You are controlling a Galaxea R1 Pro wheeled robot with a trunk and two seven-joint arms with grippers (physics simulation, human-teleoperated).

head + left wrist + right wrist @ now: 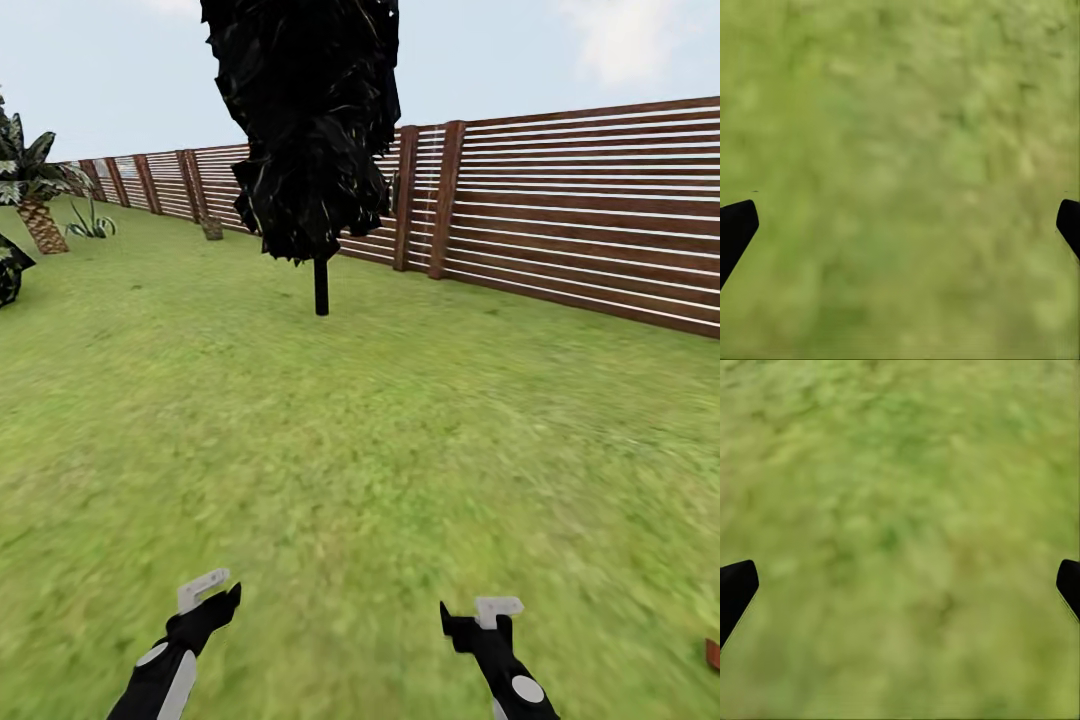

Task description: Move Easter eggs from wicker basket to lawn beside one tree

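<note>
Both arms low, reaching forward over lawn (360, 450) | left end effector (900, 217) spread wide, empty | right end effector (900, 577) spread wide, empty | black tree (310, 130) ahead by fence (590, 220)

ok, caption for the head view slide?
Both open grippers, left and right, low over lawn facing black-trunked tree and slatted fence.

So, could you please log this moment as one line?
phase: transit | left end effector: open, empty | right end effector: open, empty | below: lawn | ahead: black tree, fence

Open lawn (380, 450) ahead; black tree (320, 285), fence (590, 240) beyond.
</note>
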